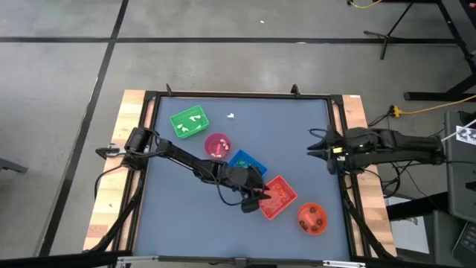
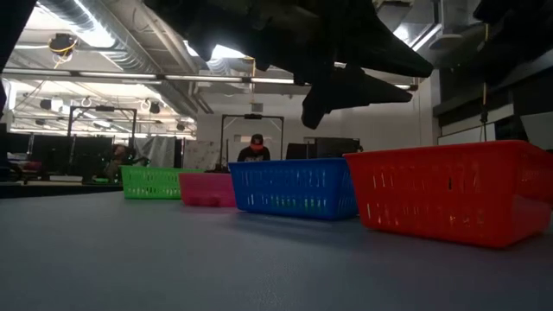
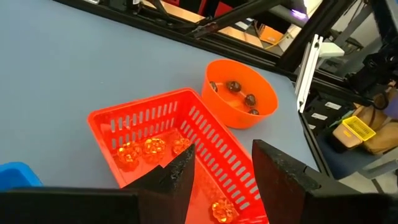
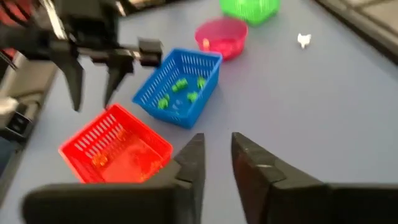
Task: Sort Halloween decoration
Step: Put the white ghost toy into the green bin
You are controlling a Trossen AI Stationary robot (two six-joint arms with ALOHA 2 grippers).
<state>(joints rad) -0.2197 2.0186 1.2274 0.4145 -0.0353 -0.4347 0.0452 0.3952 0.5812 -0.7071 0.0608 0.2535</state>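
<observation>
- Halloween decoration: orange trinkets (image 3: 143, 149) lie in the red tray (image 3: 205, 134); one white trinket (image 1: 230, 116) sits loose on the worktop (image 1: 297, 141).
- Left pincer (image 3: 224, 180) hangs open and empty over the red tray.
- Right pincer (image 4: 216, 163) waits open at the worktop's right edge.

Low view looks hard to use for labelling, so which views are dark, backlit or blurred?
Low view: bright ceiling lights behind leave the left gripper a black silhouette over the red tray. Right wrist view: soft with blur, the green trinkets in the blue tray smeared. Left wrist view: sharp, evenly lit. High view: even light, little shadow.
</observation>
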